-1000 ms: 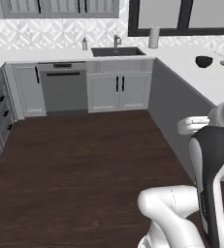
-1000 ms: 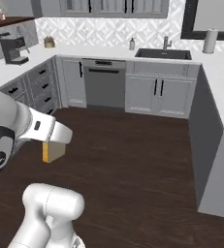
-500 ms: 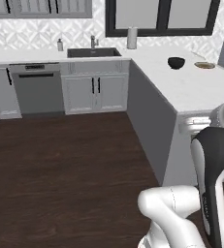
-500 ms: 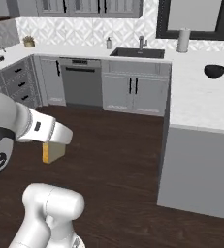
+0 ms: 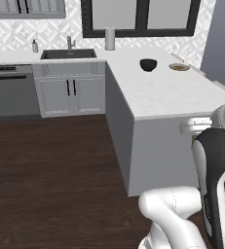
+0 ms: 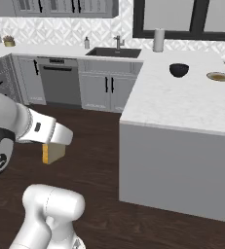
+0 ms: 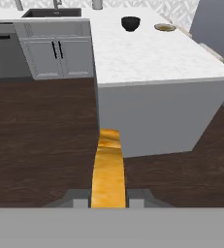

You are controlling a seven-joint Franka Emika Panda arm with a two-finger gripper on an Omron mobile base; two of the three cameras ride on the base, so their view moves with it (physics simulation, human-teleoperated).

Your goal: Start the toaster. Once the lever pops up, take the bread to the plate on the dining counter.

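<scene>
I saw a dark bowl (image 5: 148, 64) on the white top, well back from the near edge. A sink (image 5: 68, 54) sat in the far worktop with a tap (image 5: 70, 43) behind it and a small soap bottle (image 5: 34, 46) beside it. A grey cylinder (image 5: 109, 39) stood under the window (image 5: 140, 17). The dishwasher (image 6: 58, 87) was below, by the dark wood floor (image 5: 50, 175)

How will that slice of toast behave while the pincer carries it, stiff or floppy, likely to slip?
The toast probably stays stiff: it juts straight out from the shut pincer without sagging. It looks light, being small beside the arm. Held edge-on by a thin strip, it could crumble or slip if squeezed harder or jolted.
</scene>
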